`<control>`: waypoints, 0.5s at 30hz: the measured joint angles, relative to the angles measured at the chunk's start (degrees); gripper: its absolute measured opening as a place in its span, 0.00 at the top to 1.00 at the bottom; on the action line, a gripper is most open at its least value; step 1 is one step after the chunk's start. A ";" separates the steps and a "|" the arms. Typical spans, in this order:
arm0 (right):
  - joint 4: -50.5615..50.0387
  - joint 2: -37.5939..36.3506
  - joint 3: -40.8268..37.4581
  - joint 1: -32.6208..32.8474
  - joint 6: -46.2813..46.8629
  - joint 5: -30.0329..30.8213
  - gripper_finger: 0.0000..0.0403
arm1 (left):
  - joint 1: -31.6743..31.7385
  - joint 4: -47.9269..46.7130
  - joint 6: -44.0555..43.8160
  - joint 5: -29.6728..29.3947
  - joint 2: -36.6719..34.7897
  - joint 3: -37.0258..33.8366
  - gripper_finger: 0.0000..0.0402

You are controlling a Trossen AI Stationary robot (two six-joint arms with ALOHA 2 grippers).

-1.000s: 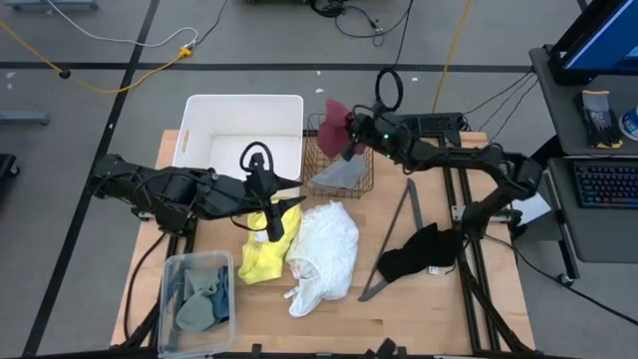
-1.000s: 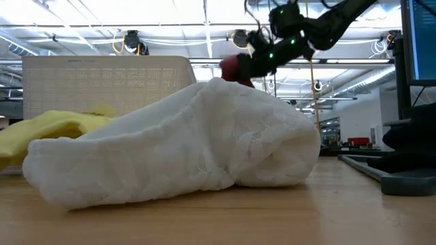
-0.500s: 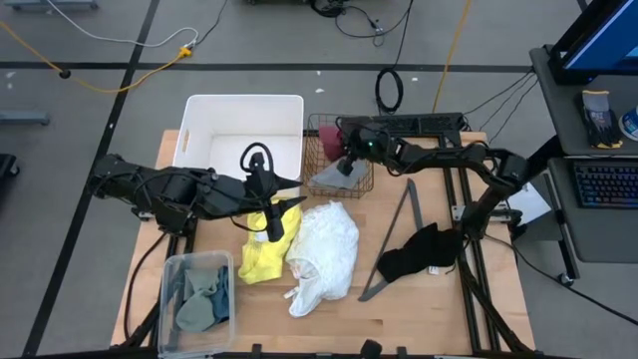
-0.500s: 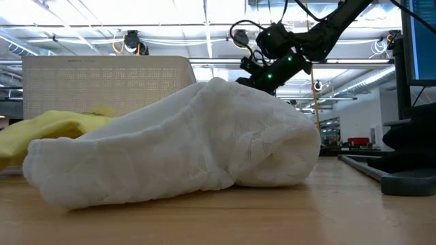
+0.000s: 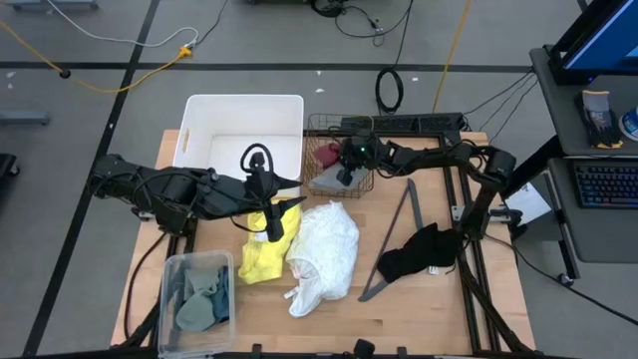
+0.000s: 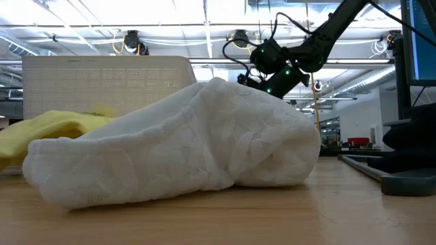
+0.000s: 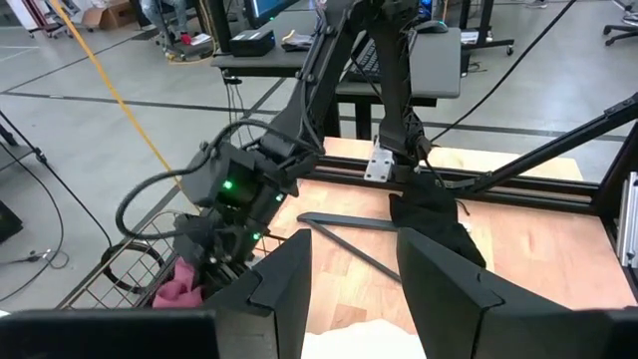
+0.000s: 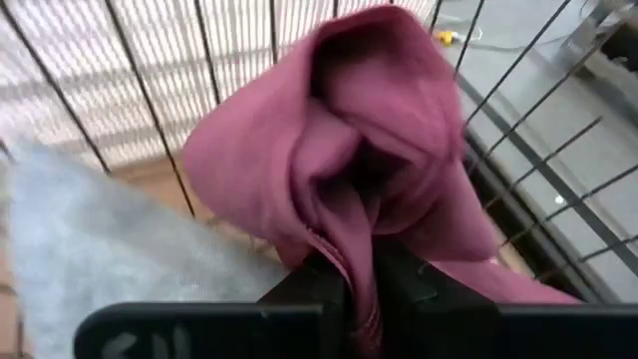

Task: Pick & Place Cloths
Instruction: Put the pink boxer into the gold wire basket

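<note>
Several cloths out. Far-left clear tub (image 5: 169, 274) holds sage/teal pieces (image 5: 199, 299). Left gripper (image 5: 274, 224) hovers over yellow cloth (image 5: 261, 249), jaws part-open, empty. White cloth (image 5: 324, 249) just right of yellow, touching; soft, light, bunched, so pinch a raised fold. Right gripper (image 5: 344, 165) down in wire basket (image 5: 361, 186), fingers nearly closed on maroon cloth (image 8: 369, 150), above grey cloth (image 8: 90, 249). Black cloth (image 5: 419, 249) far right.

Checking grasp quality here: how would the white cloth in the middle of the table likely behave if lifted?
The white cloth lies in a crumpled, folded mound, so probably floppy and would drape and hang. Its quilted-looking surface suggests some bulk, likely light, unlikely to roll or slip.
</note>
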 joint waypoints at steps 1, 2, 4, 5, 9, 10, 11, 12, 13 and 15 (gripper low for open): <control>0.69 -0.10 0.02 0.03 0.43 0.00 0.95 | 0.00 0.00 0.00 0.00 0.00 0.00 0.62; 1.47 -0.22 0.04 0.11 0.57 -0.02 0.94 | 0.00 0.02 0.00 -0.02 0.00 0.00 0.62; 2.07 -0.52 0.11 0.11 -0.18 -0.08 0.92 | 0.00 0.00 0.31 -0.01 0.00 0.00 0.62; 1.88 -0.65 0.11 0.11 -0.86 -0.27 0.91 | 0.00 0.02 0.57 0.00 0.00 0.00 0.62; 2.93 -0.79 0.09 0.02 -2.01 -3.04 0.82 | 0.00 0.00 1.60 0.00 0.00 0.00 0.62; 2.91 -0.79 0.09 0.02 -2.00 -3.02 0.79 | 0.00 0.02 1.60 0.00 0.00 0.00 0.62; 2.85 -0.76 0.09 0.02 -2.00 -3.00 0.76 | 0.00 0.02 1.60 0.00 0.00 0.00 0.62; 2.81 -0.76 0.09 0.02 -2.02 -2.97 0.73 | 0.00 0.00 1.62 0.00 0.00 0.00 0.62; 2.92 -0.76 0.09 0.02 -2.24 -2.88 0.70 | 0.00 0.02 1.65 0.00 0.00 0.00 0.62; 3.11 -0.78 0.09 0.00 -2.66 -2.24 0.65 | 0.00 0.02 1.68 0.00 0.00 0.00 0.62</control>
